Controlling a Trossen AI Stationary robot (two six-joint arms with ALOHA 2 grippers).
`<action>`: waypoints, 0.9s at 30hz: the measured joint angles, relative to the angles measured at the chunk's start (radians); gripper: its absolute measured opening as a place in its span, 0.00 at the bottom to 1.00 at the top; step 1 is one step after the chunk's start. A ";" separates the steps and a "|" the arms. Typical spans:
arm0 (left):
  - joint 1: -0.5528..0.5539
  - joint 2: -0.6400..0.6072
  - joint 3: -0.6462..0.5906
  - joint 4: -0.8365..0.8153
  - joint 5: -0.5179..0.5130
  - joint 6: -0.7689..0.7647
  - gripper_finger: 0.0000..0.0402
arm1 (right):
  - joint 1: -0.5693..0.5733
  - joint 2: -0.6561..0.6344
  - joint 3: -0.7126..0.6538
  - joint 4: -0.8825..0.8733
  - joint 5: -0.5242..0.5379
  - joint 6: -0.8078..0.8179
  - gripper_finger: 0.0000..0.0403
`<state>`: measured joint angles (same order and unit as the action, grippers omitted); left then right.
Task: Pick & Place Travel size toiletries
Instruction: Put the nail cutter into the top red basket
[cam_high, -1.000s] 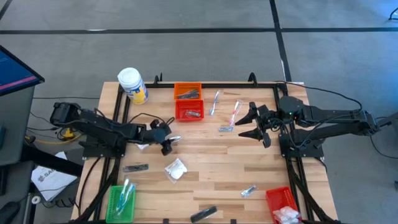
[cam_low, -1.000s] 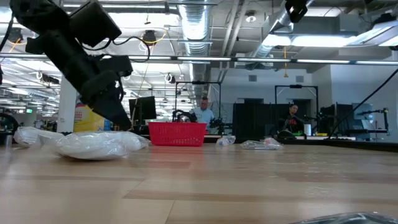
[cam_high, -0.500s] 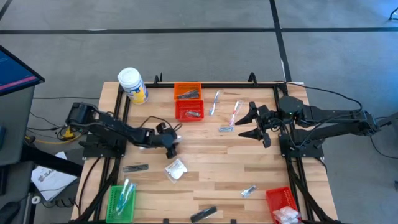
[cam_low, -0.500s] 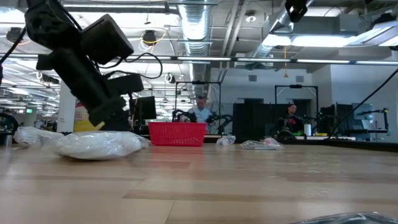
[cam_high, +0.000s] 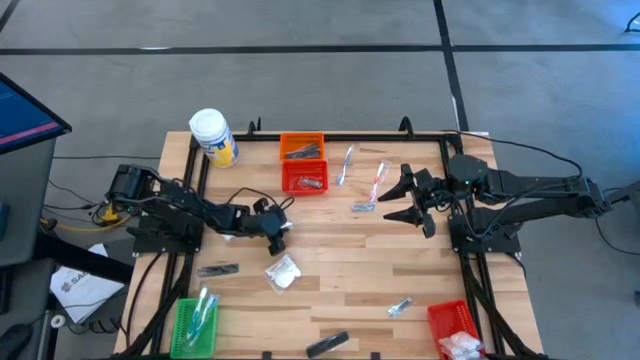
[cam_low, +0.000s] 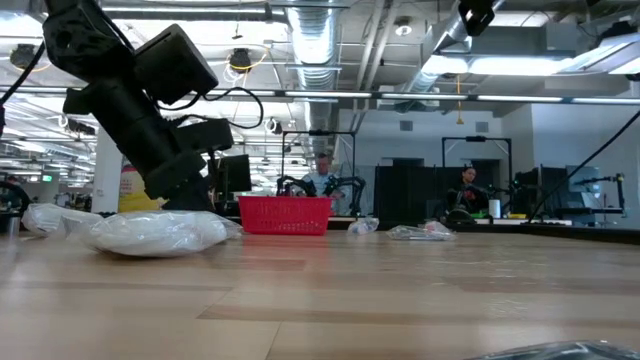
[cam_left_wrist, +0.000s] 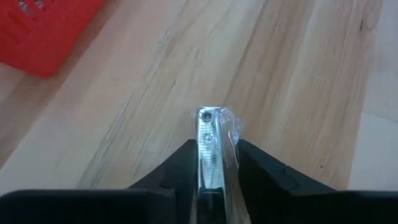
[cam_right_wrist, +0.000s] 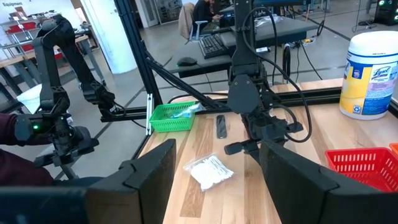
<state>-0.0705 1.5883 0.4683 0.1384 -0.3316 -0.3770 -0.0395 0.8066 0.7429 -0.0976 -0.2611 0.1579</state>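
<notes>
My left gripper (cam_high: 276, 226) (cam_left_wrist: 211, 163) is over the table's middle-left, shut on a small silver metal piece in clear wrap (cam_left_wrist: 210, 132). In the low view the left arm (cam_low: 150, 120) stands behind a white packet (cam_low: 160, 232) (cam_high: 283, 272). My right gripper (cam_high: 405, 196) (cam_right_wrist: 217, 182) hovers open at the right, near a foil sachet (cam_high: 363, 207) and two clear-wrapped sticks (cam_high: 378, 180) (cam_high: 346, 164). Flat on the wood lie dark tubes (cam_high: 217, 269) (cam_high: 327, 344) and another sachet (cam_high: 400, 306). My left gripper pinches the silver wrapped piece between its two fingers (cam_left_wrist: 181, 167). The piece's free end (cam_left_wrist: 207, 117) sticks out past the fingertips, along the fingers. The fingers slant down toward the table's right. The piece is down at the wood.
Orange basket (cam_high: 302, 147) and red basket (cam_high: 305, 177) stand at the far edge, and a white jar with yellow label (cam_high: 212, 137) at the far left corner. A green basket (cam_high: 196, 322) sits near left and a red basket (cam_high: 455, 325) near right. Bare wood lies mid-table.
My left gripper has come down to the table beside the white packet and shifted slightly toward the table's right, staying shut on the silver piece. The left arm's rear part has swung toward the table. The right arm has kept still.
</notes>
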 joint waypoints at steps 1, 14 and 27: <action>0.002 0.000 0.000 0.001 0.000 0.000 0.24 | 0.000 0.000 0.000 0.000 0.000 0.000 0.56; 0.004 -0.012 -0.005 0.022 -0.015 -0.008 0.11 | 0.000 0.000 0.000 0.000 0.000 0.000 0.56; 0.042 -0.127 0.082 0.024 -0.038 0.112 0.10 | 0.000 0.000 0.000 0.000 0.000 0.000 0.56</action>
<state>-0.0285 1.4615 0.5502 0.1622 -0.3692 -0.2652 -0.0399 0.8068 0.7429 -0.0972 -0.2611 0.1577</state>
